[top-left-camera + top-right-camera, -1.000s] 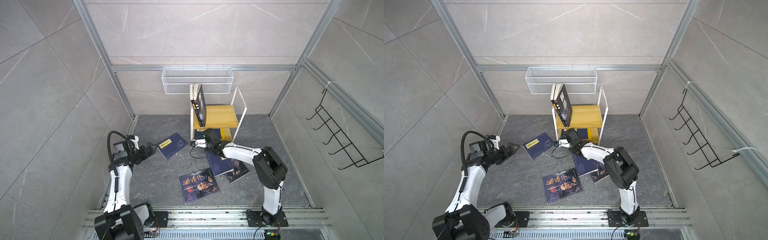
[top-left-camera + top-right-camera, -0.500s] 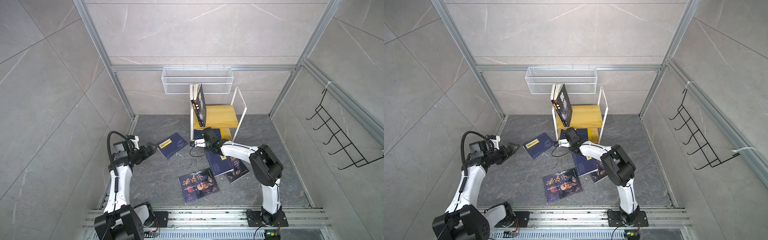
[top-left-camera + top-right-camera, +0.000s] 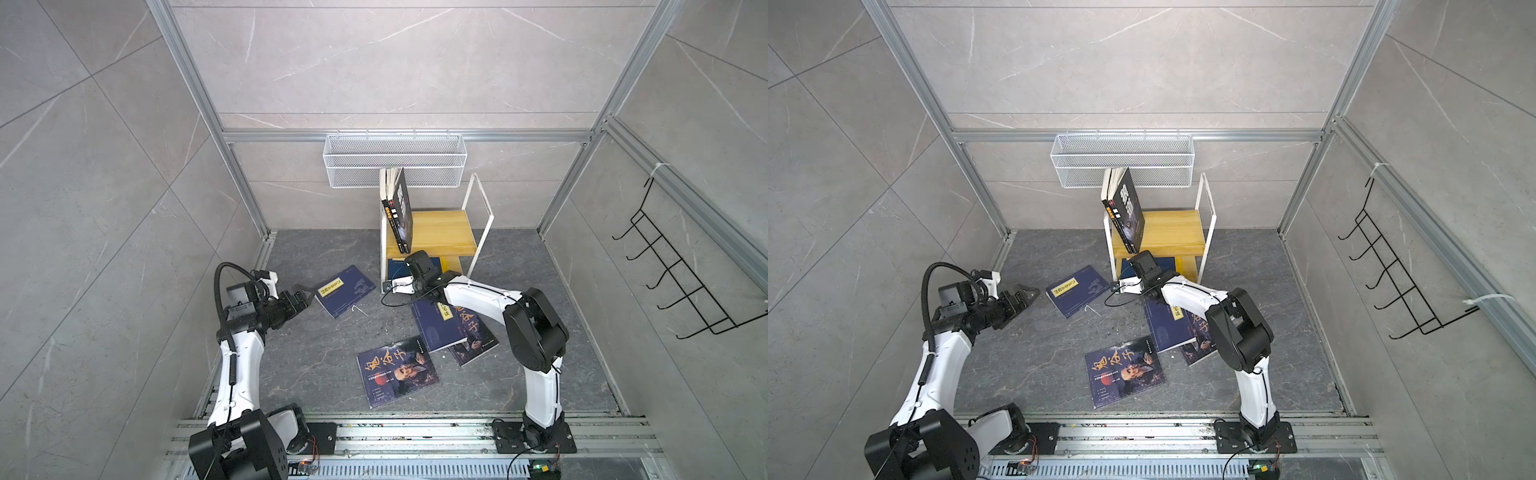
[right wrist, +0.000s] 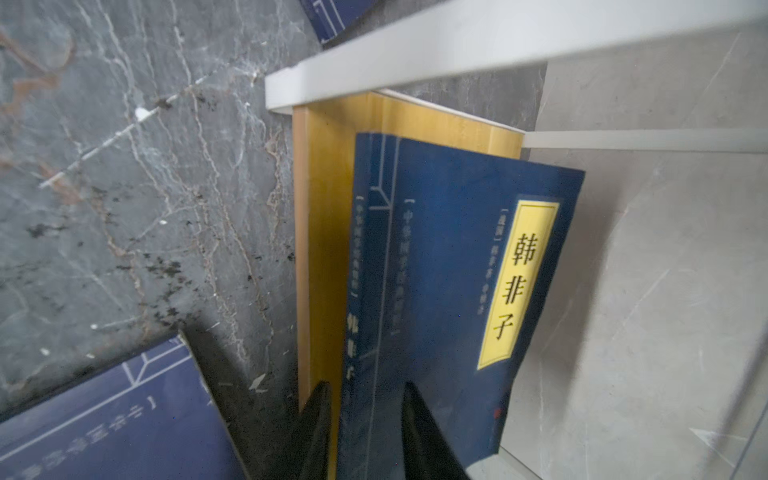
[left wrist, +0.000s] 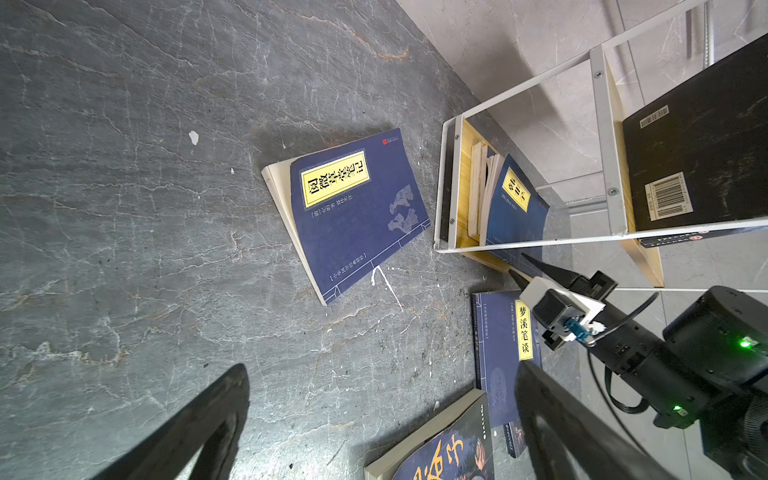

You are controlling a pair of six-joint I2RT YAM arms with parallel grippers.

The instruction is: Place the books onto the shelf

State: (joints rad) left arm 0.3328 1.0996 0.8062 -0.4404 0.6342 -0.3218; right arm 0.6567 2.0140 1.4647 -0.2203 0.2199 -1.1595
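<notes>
Navy book (image 4: 457, 270) blurred, bottom edge beyond frame.

Loose book (image 3: 341, 291): navy, yellow title label. Portrait book (image 3: 397, 372): navy, orange calligraphy. Leaning book (image 3: 1129, 208): black, white characters. Shelf (image 3: 444, 232): yellow boards, white frame. Floor (image 3: 316, 353): dark grey, pale veins.

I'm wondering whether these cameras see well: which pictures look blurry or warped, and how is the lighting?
Right wrist view: soft throughout, the shelf frame smeared, yet the navy book has a readable label. Left wrist view: the floor book is crisp, the near fingers dark and blurred. Both top views: even light, faint shadows, no glare.
</notes>
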